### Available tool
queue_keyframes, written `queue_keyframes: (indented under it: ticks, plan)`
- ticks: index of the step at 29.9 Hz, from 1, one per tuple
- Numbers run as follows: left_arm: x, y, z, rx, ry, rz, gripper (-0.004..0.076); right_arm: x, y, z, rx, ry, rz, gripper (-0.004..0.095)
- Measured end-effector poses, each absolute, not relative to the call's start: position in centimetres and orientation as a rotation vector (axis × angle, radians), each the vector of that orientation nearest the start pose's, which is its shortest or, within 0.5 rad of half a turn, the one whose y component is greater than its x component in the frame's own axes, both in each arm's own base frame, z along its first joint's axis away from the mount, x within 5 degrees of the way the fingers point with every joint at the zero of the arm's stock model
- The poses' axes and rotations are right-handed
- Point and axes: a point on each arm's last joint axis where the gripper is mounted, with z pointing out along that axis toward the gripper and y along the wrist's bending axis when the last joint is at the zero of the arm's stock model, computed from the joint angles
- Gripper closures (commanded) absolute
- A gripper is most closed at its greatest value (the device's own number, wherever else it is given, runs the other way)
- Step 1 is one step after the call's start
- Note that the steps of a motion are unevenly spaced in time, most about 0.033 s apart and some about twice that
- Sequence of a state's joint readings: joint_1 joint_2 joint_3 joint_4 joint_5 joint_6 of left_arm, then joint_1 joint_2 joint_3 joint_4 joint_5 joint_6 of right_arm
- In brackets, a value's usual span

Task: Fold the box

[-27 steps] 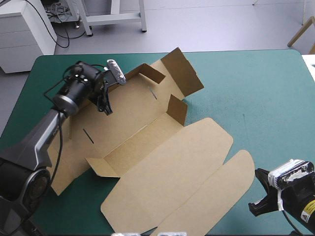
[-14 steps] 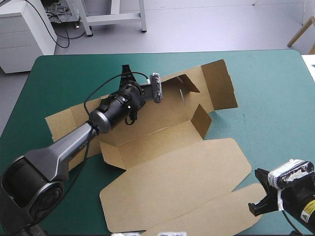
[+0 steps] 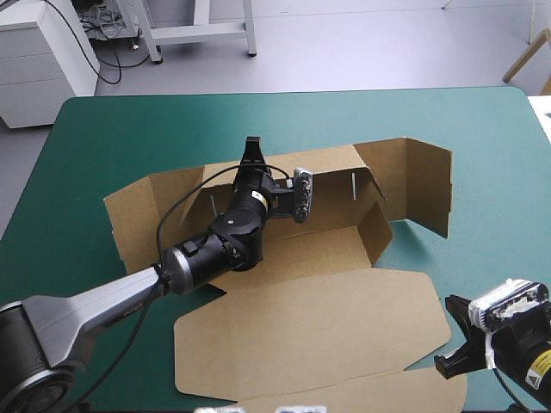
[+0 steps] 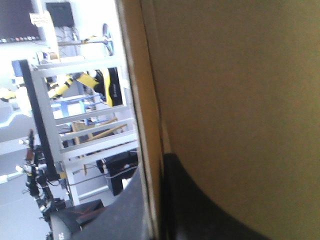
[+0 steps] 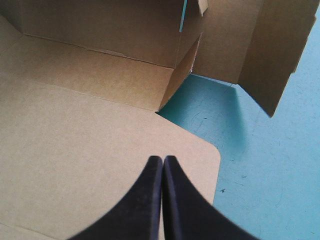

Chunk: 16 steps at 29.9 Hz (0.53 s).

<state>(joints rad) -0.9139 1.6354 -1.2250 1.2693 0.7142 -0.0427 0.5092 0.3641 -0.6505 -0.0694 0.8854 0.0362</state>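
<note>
At table centre, on the teal-green cover (image 3: 482, 155) — the box (image 3: 310, 331), partly set up. Back wall (image 3: 336, 185) raised along the far side, leaning a little, two thin slots in it. End flaps at both ends of that wall: left one (image 3: 129, 219) spread almost in line with the wall, right one (image 3: 422, 185) upright and swung toward the near edge. Narrow base strip (image 3: 318, 245) flat in front of the wall, small side flap (image 3: 376, 231) standing at its right end. Lid panel flat on the cover, reaching toward the near edge, rounded corners at its right end. Left gripper (image 3: 251, 155) up at the back wall's top edge, near the wall's middle — black fingers (image 4: 200, 210) pinched on the board, one on each face, edge of the sheet between them in the wrist view. Right gripper (image 5: 162, 161) near the table's near right corner, at the lid panel's right end, fingers pressed together in one point, nothing between them; tip over the lid's rounded corner, touching or just above cannot be told.
</note>
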Motion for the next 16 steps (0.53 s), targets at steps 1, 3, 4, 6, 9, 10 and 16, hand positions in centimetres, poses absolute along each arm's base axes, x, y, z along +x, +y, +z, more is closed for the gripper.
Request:
queue_keyframes:
  ticks: [1,3,4,6,9,10,16]
  plan:
    - [26.1,-25.1,30.4,1.562,1.395,0.853,0.0734,5.0,2.2,32.7,-0.502,2.029,0.250,0.0927]
    - [25.2,-25.1,30.4,1.538,1.354,0.854,0.0734,5.0,2.2,32.7,-0.502,2.029,0.250,0.0927]
    - [24.7,-25.1,30.2,1.531,1.329,0.855,0.0734,5.0,2.2,32.7,-0.502,2.029,0.250,0.0927]
    - [23.7,-25.1,29.7,1.519,1.285,0.856,0.0734,5.0,2.2,32.7,-0.502,2.029,0.250,0.0927]
    - [22.1,-25.2,28.7,1.520,1.221,0.885,0.0734,5.0,2.2,32.7,-0.502,2.029,0.250,0.0927]
    - [21.7,-25.1,28.4,1.516,1.212,0.895,0.0734,5.0,2.2,32.7,-0.502,2.029,0.250,0.0928]
    - [20.9,-24.8,27.6,1.510,1.183,0.936,0.0734,5.0,2.3,32.7,-0.502,2.030,0.253,0.0853]
